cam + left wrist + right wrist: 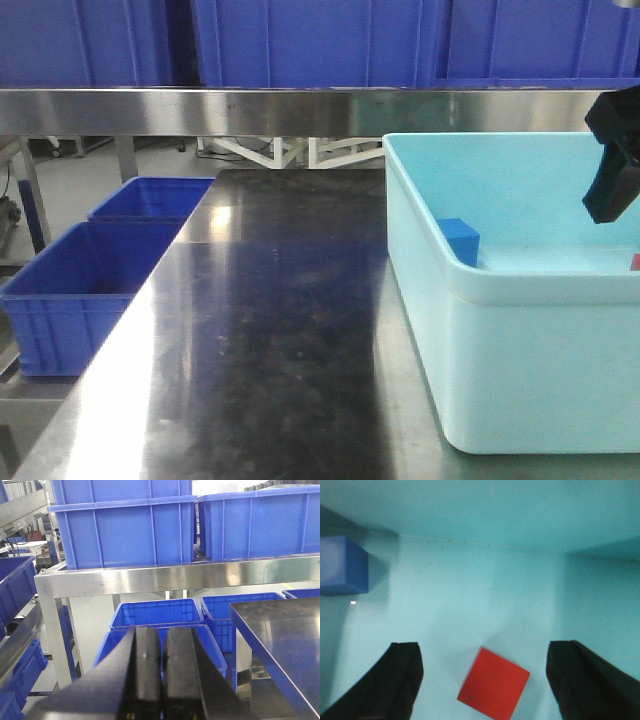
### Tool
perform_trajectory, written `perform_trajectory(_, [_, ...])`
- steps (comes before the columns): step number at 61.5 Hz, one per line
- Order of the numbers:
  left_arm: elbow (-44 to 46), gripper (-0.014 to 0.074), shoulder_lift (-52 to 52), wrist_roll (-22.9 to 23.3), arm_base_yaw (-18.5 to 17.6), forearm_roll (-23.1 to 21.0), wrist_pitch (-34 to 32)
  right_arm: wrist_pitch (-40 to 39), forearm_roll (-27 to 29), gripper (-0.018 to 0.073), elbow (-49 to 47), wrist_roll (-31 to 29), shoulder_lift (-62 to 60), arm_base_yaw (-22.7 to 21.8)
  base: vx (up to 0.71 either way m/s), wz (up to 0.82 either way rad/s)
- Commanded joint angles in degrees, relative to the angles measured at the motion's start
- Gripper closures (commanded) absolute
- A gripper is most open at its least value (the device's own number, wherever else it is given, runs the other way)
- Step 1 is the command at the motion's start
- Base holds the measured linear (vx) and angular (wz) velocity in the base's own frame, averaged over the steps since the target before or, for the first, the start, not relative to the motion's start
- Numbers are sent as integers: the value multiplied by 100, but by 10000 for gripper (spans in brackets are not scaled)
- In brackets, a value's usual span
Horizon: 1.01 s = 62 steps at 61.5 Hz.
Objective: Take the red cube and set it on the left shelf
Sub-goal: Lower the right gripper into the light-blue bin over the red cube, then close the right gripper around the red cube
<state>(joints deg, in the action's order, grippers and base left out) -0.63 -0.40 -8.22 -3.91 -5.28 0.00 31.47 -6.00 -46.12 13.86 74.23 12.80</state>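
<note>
From the front, the small red cube (635,262) is seen as a sliver inside a pale turquoise plastic tub (520,360) on the dark steel counter (280,330). At the left wrist, the left tool (162,632) is pressed closed, empty, facing the stainless-steel left shelf (150,577). At the right wrist, the right tool (485,644) is spread wide, the cube lying untouched between its sides.

red cube (635,262) cut by the frame edge, only a sliver shows
</note>
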Motion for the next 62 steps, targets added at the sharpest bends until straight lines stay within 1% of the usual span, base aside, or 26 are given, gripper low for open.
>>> perform_trajectory(1, [-126,491,40,-8,-25,-32,-476,-215,-25,-55,-211,3,-111,1,0,0])
perform_trajectory(27, [-126,491,40,-8,-25,-32,-476,-59,-25,-55,-211,21,102,-17,0,0])
perform_trajectory(38, [-126,491,40,-8,-25,-32,-476,-48,-138,-55,-211,21,283,-28,0,0])
perform_trajectory(53, [-126,491,40,-8,-25,-32,-476,45,-157,-55,-206,26,506,-29,0,0])
perform_trajectory(62, [-126,491,40,-8,-25,-32,-476,60,-160,-55,-206,120,594,-103,0,0])
